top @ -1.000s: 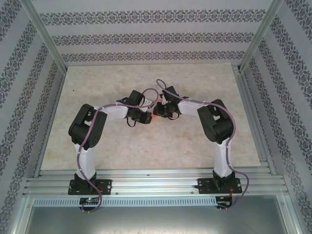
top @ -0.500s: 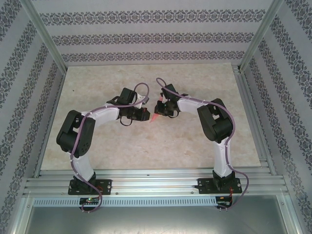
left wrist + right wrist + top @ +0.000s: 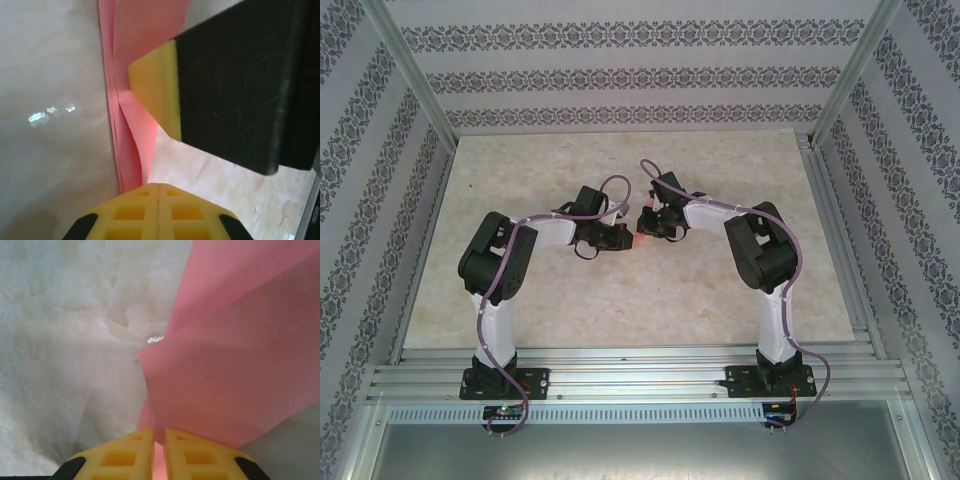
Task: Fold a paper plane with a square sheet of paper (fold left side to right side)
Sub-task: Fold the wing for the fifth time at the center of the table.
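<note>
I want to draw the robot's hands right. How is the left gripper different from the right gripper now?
The left gripper has its yellow pads pressed flat together; the right gripper leaves a thin slit with the pink paper in it. From above, the left gripper reaches in from the left and the right gripper from the right. Both have yellow pads and meet at the paper.

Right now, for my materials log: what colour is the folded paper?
The paper is plain salmon pink, clearest in the right wrist view.
</note>
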